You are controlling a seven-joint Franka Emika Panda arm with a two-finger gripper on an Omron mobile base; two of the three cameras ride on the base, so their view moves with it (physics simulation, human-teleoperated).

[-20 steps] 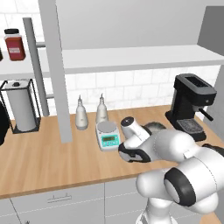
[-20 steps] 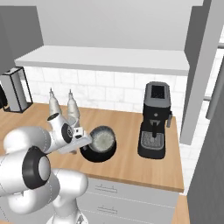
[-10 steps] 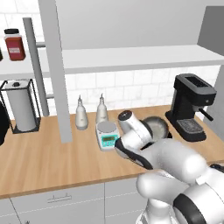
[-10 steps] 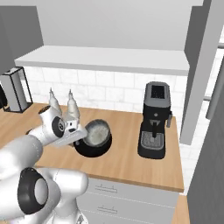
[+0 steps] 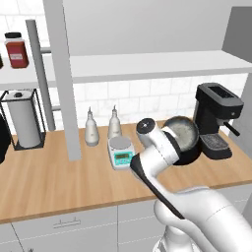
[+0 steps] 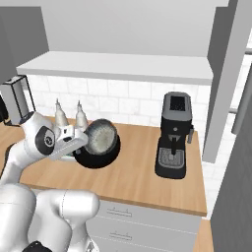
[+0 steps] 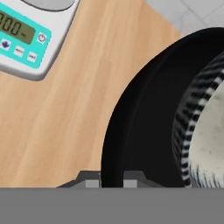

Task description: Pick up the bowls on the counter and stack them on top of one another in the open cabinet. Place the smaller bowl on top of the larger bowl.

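My gripper (image 7: pixel 111 180) is shut on the rim of the larger bowl (image 7: pixel 144 131), whose glossy black edge runs up between the two fingertips. The smaller bowl (image 7: pixel 205 131), grey-speckled inside, sits nested in it. Both bowls hang tilted above the counter (image 5: pixel 59 177), insides facing the base cameras: the speckled bowl (image 5: pixel 181 133) within the black bowl (image 5: pixel 191 153), with the gripper (image 5: pixel 170 142) at their left edge. The right base view shows the gripper (image 6: pixel 84 142), the speckled bowl (image 6: pixel 101 137) and the black bowl (image 6: pixel 101 158). The open cabinet's white shelf (image 5: pixel 147 66) spans above.
A white kitchen scale (image 5: pixel 121 150) with a teal panel stands just left of the bowls. A black coffee machine (image 5: pixel 216 120) is close on their right. Two small bottles (image 5: pixel 90 128) stand by the tiled wall, a paper towel holder (image 5: pixel 22 118) at the far left, a grey upright panel (image 5: pixel 61 74) in front.
The nested bowls have risen off the counter in the gripper's hold and hang tilted, moving up and toward the coffee machine.
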